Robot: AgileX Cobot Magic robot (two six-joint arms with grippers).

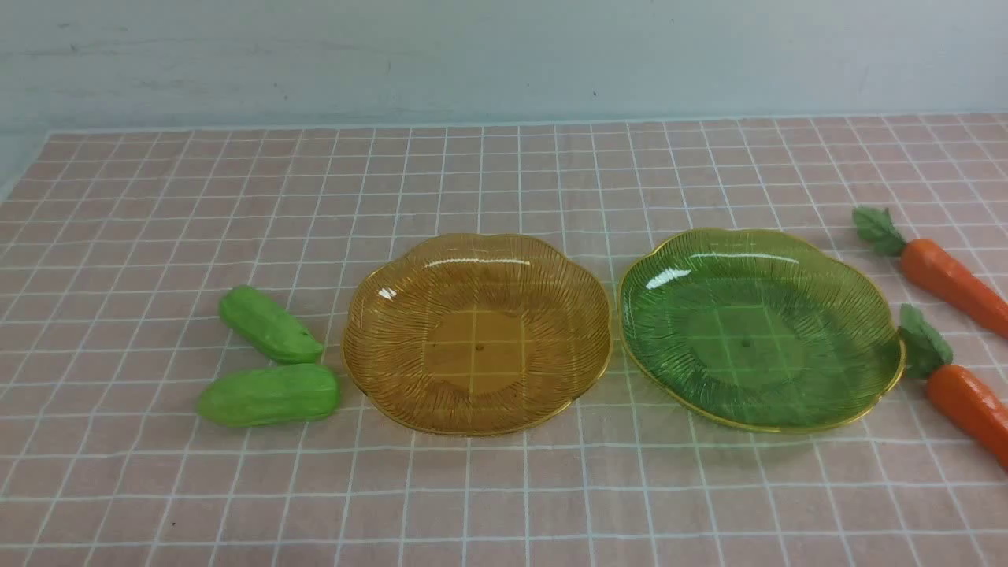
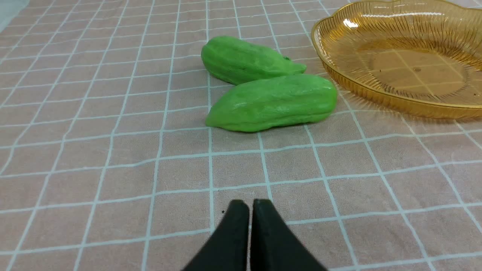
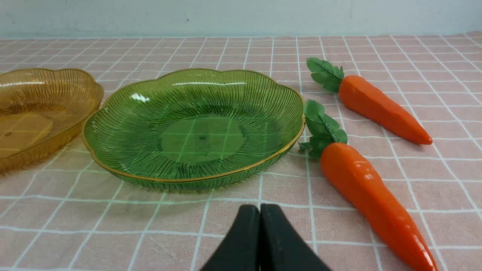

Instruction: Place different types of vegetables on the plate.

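Observation:
Two bumpy light-green cucumbers lie left of the amber plate point(image 1: 477, 334): the near one point(image 1: 268, 395) and the far one point(image 1: 268, 324); both show in the left wrist view point(image 2: 273, 102) point(image 2: 246, 60). Two orange carrots with green tops lie right of the green plate point(image 1: 760, 327): the near one point(image 1: 962, 394) and the far one point(image 1: 941, 272); both show in the right wrist view point(image 3: 367, 192) point(image 3: 372, 101). Both plates hold nothing. My left gripper point(image 2: 250, 205) is shut and empty, short of the cucumbers. My right gripper point(image 3: 260, 209) is shut and empty, before the green plate. Neither gripper shows in the front view.
A pink checked cloth point(image 1: 504, 488) covers the table. A pale wall point(image 1: 504, 55) stands behind its far edge. The two plates sit side by side, almost touching, in the middle.

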